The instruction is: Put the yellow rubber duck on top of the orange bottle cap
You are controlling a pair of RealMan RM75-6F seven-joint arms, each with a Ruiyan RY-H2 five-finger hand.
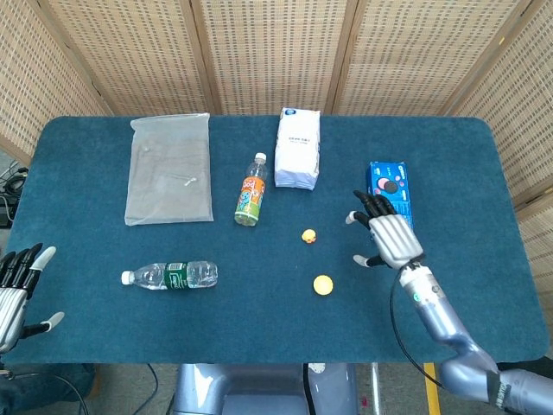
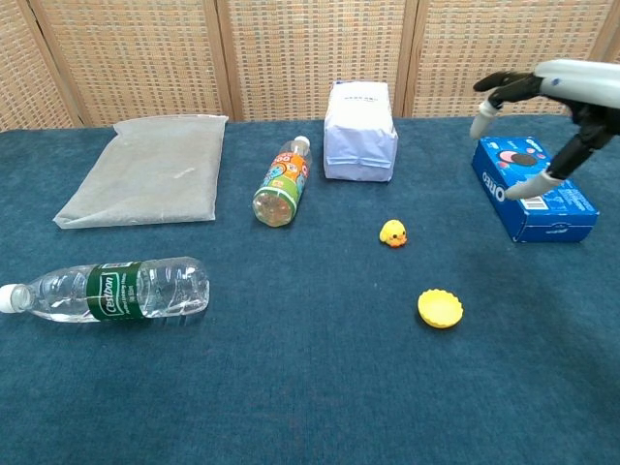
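Observation:
The small yellow rubber duck point(image 1: 308, 235) point(image 2: 393, 233) stands on the blue tablecloth near the middle. The orange bottle cap point(image 1: 323, 284) point(image 2: 440, 308) lies a short way in front of it, toward me. My right hand point(image 1: 386, 233) point(image 2: 547, 111) hovers open above the table to the right of the duck, fingers spread, holding nothing. My left hand point(image 1: 17, 290) is open at the table's near left edge, seen only in the head view.
A blue Oreo box point(image 1: 390, 198) point(image 2: 532, 187) lies just behind the right hand. A white packet point(image 1: 298, 148), an orange drink bottle point(image 1: 251, 190), a clear water bottle point(image 1: 171, 275) and a grey bag point(image 1: 169, 168) lie further left.

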